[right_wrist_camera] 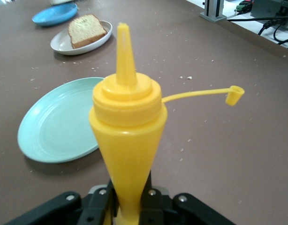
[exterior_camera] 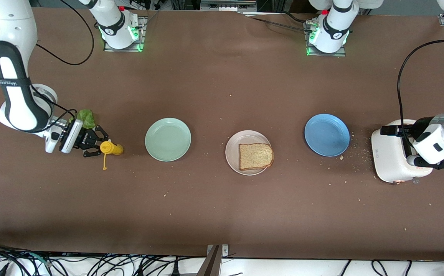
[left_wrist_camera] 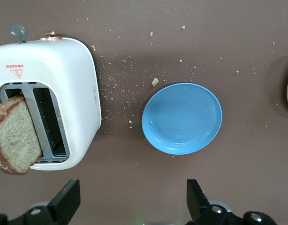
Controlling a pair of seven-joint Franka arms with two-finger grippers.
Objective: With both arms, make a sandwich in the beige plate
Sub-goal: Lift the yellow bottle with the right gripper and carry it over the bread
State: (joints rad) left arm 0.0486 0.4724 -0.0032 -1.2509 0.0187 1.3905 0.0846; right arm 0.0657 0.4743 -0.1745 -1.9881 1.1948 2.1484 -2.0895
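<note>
The worktop (exterior_camera: 222,214) looks matt brown, like cloth or paper, dusted with pale crumbs. At lower centre of the right wrist view the yellow squeeze bottle (right_wrist_camera: 127,136) is smooth, slightly glossy plastic, and the mint-green plate (right_wrist_camera: 59,124) has a satin sheen. The toaster (left_wrist_camera: 64,75) has a smooth white shell, and the toast slice (exterior_camera: 256,156) is coarse and speckled.

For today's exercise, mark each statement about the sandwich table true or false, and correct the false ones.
1. A toast slice lies on the beige plate. True.
2. The right gripper holds a lettuce leaf. False: it is shut on the yellow squeeze bottle; the lettuce lies on the table.
3. The blue plate holds bread. False: it is bare.
4. A slice of bread stands in the toaster. True.
5. The left gripper, fingers open, is over the toaster. True.
</note>
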